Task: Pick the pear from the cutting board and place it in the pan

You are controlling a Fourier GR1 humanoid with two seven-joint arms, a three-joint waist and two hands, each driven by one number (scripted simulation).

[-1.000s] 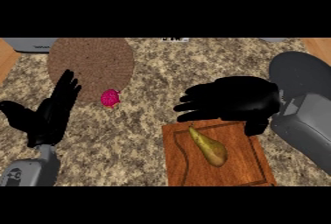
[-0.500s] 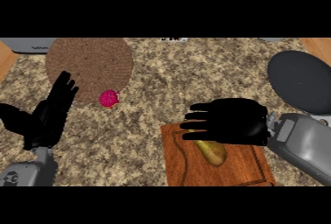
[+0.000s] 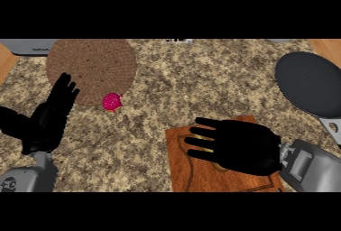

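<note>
We are seeing the right hand (image 3: 241, 146) lying palm-down over the cutting board (image 3: 183, 169), fingers spread a little and pointing toward the view's left, held out nearly straight over the pear (image 3: 202, 137). Only thin yellow slivers of the pear are showing between and under the fingers (image 3: 205, 122), but we are reading the hand as still open above it, not yet closing round it. The grey right forearm (image 3: 313, 168) is coming in from the lower right, angled across the board's right edge.

The pear is sitting on the board, directly beneath the right hand's fingers, toward the board's upper half.

The pan (image 3: 311, 85) is lying up and to the right of the right hand, well apart from it, its dark round inside showing nothing in it, its handle (image 3: 331, 127) running down toward the forearm.

The left hand (image 3: 47, 118) is resting open at the view's left, fingers straight and pointing up, holding nothing. Just beyond its fingertips we are seeing a round woven mat (image 3: 92, 67), and a small pink object (image 3: 111, 102) sitting at the mat's lower edge, to the right of that hand.
</note>
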